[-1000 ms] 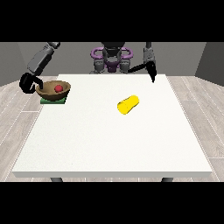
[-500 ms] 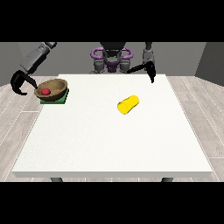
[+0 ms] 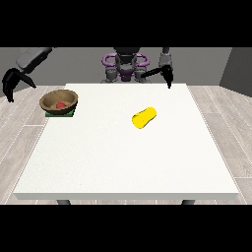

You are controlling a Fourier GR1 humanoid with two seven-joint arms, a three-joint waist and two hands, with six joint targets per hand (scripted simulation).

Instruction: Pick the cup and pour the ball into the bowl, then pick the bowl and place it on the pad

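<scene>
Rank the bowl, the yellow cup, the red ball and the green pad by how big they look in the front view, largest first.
1. Bowl, the widest of the four.
2. Yellow cup, lying on its side. It sits nearer the camera, which may flatter it.
3. Red ball, inside the bowl.
Green pad: unranked, since the bowl covers most of it.

A large white counter (image 3: pixel 128 162) is filling the middle of the room, its top narrowing toward the far edge. Two dark legs are showing under its near edge, one near each corner. Pale wood-plank flooring (image 3: pixel 221 123) is running around it on both sides. Behind it a grey wall (image 3: pixel 78 64) is closing off the back, darkening toward the right corner.
</scene>
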